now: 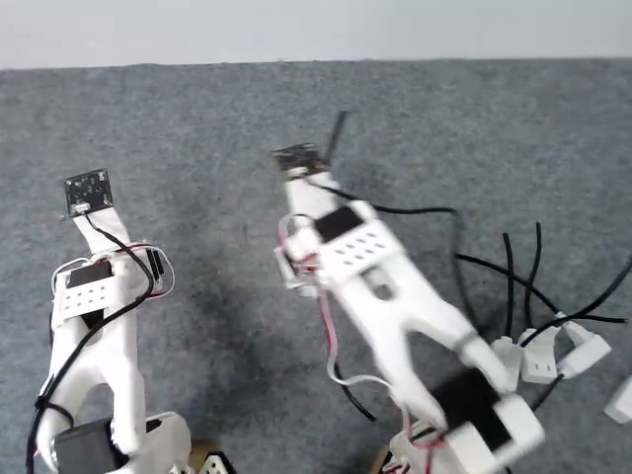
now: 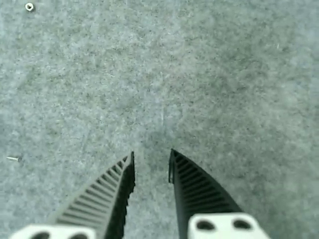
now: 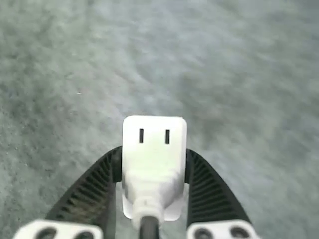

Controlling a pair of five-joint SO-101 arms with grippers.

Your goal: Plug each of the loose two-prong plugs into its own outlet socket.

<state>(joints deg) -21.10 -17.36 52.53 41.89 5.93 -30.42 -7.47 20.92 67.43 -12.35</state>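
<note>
- Socket: white, two slots, clamped from both sides between the black fingers of the right gripper, with grey carpet behind it.
- Carpet grey and speckled across the whole table. Pale wall as a plain strip along the far edge in the high view.
- Slotted face turned toward the wrist camera. Long axis in line with the fingers. Slots upright and side by side near the front end. Black cord leaving the rear end, back toward the wrist.
- Left gripper with fingers apart by a narrow gap, carpet visible through it, tips close over the surface.
- From the high view: left arm at the near left, right arm stretched from the near right toward the middle of the table.
- Also from the high view: a cluster of white connectors on the carpet just beside the right arm's base, black cords fanning out from it. Whether plugs or sockets cannot be told.
- From the right wrist view: the two slots and the grip on the socket's sides.
- From the left wrist view: a small ring lying on the carpet, well apart from the fingertips.
</note>
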